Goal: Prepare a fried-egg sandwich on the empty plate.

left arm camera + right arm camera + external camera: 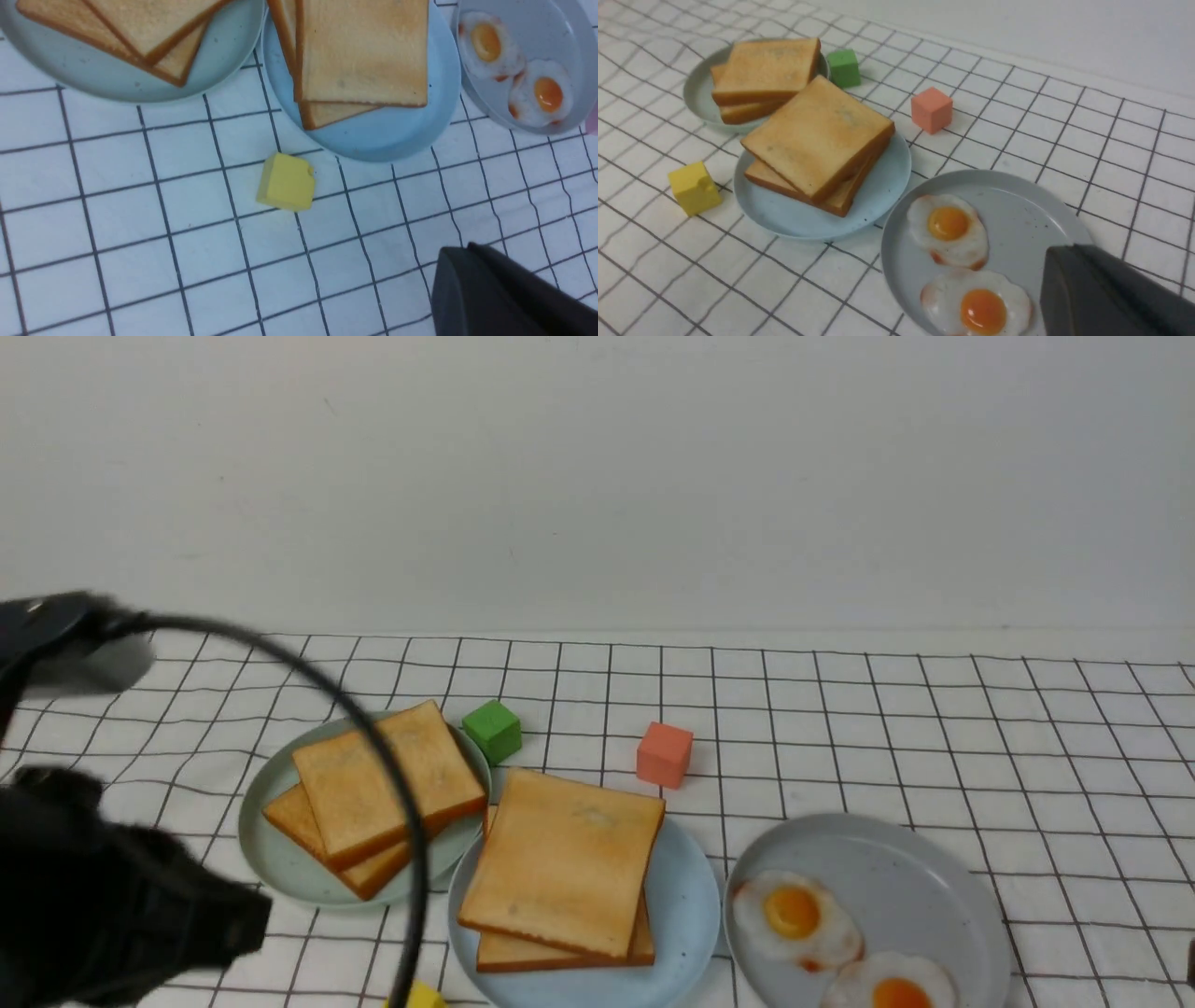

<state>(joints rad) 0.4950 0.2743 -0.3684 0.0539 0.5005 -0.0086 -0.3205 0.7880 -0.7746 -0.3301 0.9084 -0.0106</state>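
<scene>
Left claw (460, 284) and right claw (1064, 280) closed, apparently empty; stacked toast (565, 868) on light blue plate (686, 915), between green and grey plates; assembly apparently finished, calling only for withdrawal.

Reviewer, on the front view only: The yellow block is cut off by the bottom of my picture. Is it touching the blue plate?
Observer: No. In the left wrist view, bare cloth shows between the yellow block and the blue plate.

Reviewer: The lower egg on the grey plate is cut off too. Is its yolk whole?

Observer: Yes. The left wrist view shows the whole orange yolk, ringed by white.

Reviewer: Anything beyond that plate's edge that I miss?

Observer: Part of something pink, cut off by the left wrist picture's edge; I can't tell what.
</scene>
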